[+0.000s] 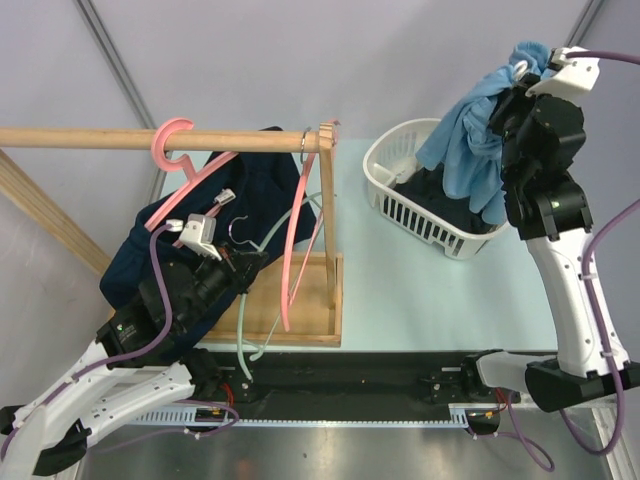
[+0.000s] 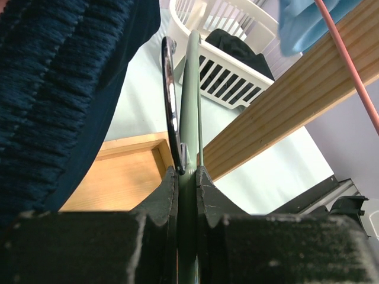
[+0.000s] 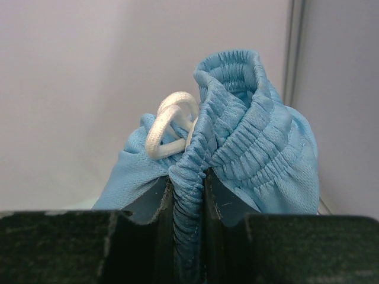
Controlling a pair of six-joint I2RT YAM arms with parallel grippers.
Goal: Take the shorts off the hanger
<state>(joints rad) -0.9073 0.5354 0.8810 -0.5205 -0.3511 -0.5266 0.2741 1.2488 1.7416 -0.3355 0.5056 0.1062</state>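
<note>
My right gripper (image 1: 530, 66) (image 3: 188, 175) is raised above the basket and shut on the bunched elastic waistband of the light sky blue shorts (image 1: 468, 140) (image 3: 251, 142); their white drawstring (image 3: 172, 123) loops beside the fingers. My left gripper (image 1: 232, 262) (image 2: 186, 171) is shut on the bar of a pale green hanger (image 1: 242, 325) (image 2: 189, 89) beneath the wooden rod. Dark navy shorts (image 1: 262, 180) (image 2: 53, 89) hang from the rack just left of that gripper. Another dark pair (image 1: 440, 200) (image 2: 234, 44) lies in the basket.
A white slatted basket (image 1: 385, 160) (image 2: 231, 77) stands at the back right. The wooden rack's rod (image 1: 90, 138) carries a pink hanger (image 1: 170, 145); a second pink hanger (image 1: 295, 250) hangs by the post, above the rack's wooden base (image 1: 300, 310).
</note>
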